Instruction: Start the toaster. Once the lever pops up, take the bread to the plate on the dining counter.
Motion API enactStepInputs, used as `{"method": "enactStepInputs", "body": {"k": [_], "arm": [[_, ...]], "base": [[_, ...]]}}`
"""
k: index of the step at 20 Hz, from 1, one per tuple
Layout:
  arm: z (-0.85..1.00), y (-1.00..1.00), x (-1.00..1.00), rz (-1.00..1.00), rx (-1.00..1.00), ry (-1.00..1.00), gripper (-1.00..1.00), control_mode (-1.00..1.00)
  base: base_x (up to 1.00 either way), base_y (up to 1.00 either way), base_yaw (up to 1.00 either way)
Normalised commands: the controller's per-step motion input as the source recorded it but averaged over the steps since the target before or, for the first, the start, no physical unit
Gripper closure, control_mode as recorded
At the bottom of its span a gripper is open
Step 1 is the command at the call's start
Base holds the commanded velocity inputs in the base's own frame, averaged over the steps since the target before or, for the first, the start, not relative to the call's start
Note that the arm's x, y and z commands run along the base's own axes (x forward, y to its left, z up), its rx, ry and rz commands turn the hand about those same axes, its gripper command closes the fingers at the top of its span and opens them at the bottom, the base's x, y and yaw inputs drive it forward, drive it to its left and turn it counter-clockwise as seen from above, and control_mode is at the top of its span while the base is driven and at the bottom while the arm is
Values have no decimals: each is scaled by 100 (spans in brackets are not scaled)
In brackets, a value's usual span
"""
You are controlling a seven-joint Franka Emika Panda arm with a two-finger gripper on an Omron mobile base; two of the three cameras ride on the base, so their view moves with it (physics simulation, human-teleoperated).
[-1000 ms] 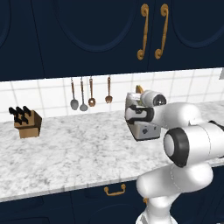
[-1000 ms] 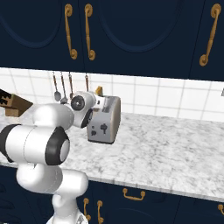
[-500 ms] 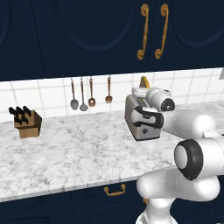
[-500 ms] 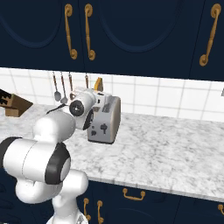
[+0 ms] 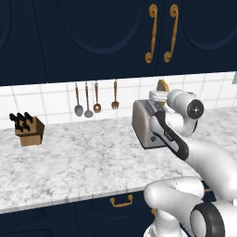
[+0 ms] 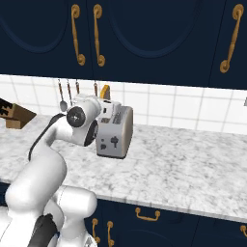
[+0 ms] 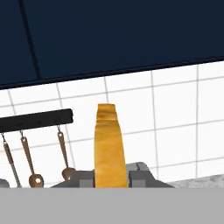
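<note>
The silver-grey toaster stands on the wall counter by the tiled backsplash. Its light end panel carries two small dark marks; I cannot tell the lever from the knob. The golden-tan bread stands upright, edge-on, just above the toaster's top. My gripper is over the slots and shut on the slice, with a grey finger against each face. The plate and the dining counter are out of view.
A wooden knife block sits far left on the marbled counter. Several utensils hang on the backsplash left of the toaster. Navy upper cabinets with brass handles hang low overhead.
The hand has risen a little with the bread, so the slice stands higher over the toaster. The arm's elbow has swung down and forward. The toaster has stayed put.
</note>
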Motion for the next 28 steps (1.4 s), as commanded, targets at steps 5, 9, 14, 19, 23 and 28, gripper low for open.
{"method": "enactStepInputs", "body": {"k": [5,9,14,19,23,28], "arm": [[21,0,-97,-3,0,23,100,-100],[32,0,-100,-3,0,9,100,-100],[47,1,-100,-2,1,24,100,-100],[28,2,-100,0,3,28,100,-100],[-1,4,-100,0,2,9,100,-100],[-7,16,-75,0,0,3,100,-100]], "base": [[0,0,0],[0,0,0],[0,0,0],[0,0,0],[0,0,0],[0,0,0]]}}
